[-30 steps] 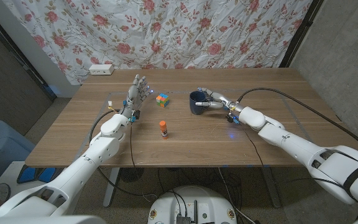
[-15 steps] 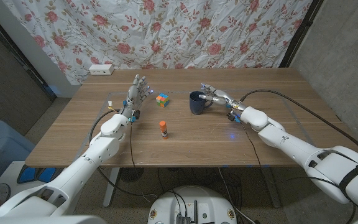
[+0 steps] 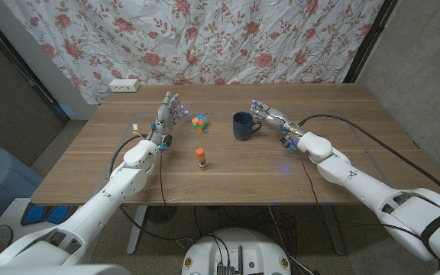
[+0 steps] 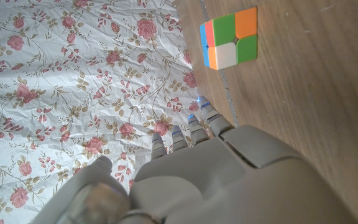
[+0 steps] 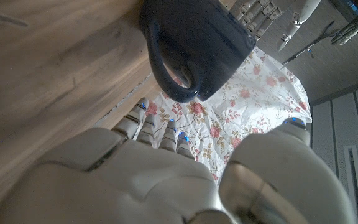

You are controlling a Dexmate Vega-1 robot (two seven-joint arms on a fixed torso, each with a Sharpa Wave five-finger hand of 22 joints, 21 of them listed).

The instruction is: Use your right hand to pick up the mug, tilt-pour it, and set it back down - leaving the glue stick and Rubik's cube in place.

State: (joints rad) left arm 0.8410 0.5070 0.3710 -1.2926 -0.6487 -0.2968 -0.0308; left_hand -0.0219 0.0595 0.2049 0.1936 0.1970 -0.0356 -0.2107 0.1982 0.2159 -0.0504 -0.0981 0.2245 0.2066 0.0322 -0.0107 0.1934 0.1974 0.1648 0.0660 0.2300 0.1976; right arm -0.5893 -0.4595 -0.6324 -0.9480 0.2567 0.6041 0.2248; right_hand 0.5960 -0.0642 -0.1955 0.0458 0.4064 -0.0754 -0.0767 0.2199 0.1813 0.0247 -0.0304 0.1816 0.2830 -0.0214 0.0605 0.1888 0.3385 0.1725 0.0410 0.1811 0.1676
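The robot's right hand (image 3: 270, 114) hangs just beside the dark blue mug (image 3: 241, 126), fingers apart and holding nothing, having let go and drawn back toward the table's right side. A second ago its fingers were open beside the mug's handle; half a second ago they were drawing back; now there is a clear gap between fingertips and handle. The mug stands upright on the wooden table (image 3: 342, 164), in the same spot as before, its handle turned toward the retreating hand. In the right wrist view the mug (image 5: 194, 43) sits just beyond the spread fingers (image 5: 135, 118).

The Rubik's cube (image 3: 198, 121) and the glue stick (image 3: 201, 159) have not moved: the cube lies left of the mug, the glue stick stands nearer the robot. The left hand (image 3: 168, 114) stays raised beside the cube, fingers extended, empty. A flowered curtain (image 3: 205, 38) hangs behind the table.
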